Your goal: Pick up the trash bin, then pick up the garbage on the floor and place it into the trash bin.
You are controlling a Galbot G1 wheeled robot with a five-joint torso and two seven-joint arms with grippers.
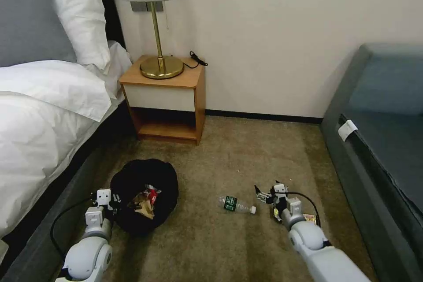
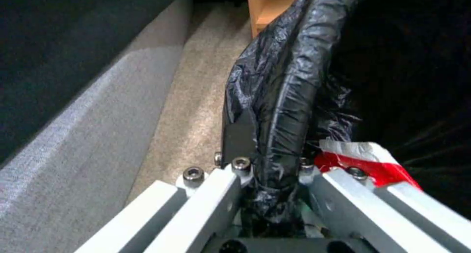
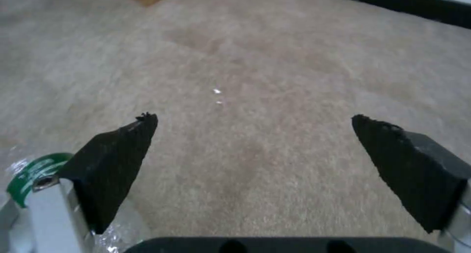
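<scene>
You see the bin (image 1: 143, 196) standing on the carpet (image 1: 246, 158) next to the bed (image 1: 39, 132), round in shape and fully covered by a crinkled, glossy black bag (image 2: 284, 84). Inside it lie a red packet (image 1: 152, 194) and a crumpled brown paper piece (image 1: 143, 207). The left gripper (image 1: 115, 199) is at the bin's rim on the bed side; in the left wrist view its fingers (image 2: 238, 135) are closed tightly on the folded bag edge, one on each side of the rim. To the robot's right of the bin, the small clear bottle (image 1: 237, 204) lies on its side on the carpet, with a green label and a white cap. The right gripper (image 1: 266, 194) is low above the carpet just beside the bottle's cap end, its two black wedge-shaped pads (image 3: 115, 161) spread wide and holding nothing; you find the bottle's green label (image 3: 34, 172) right next to one pad. A shiny wrapper (image 1: 309, 218) lies close under the right arm. Behind, a wooden nightstand (image 1: 169, 97) carries a brass lamp (image 1: 158, 31), and a grey sofa (image 1: 383, 141) stands on the right.
</scene>
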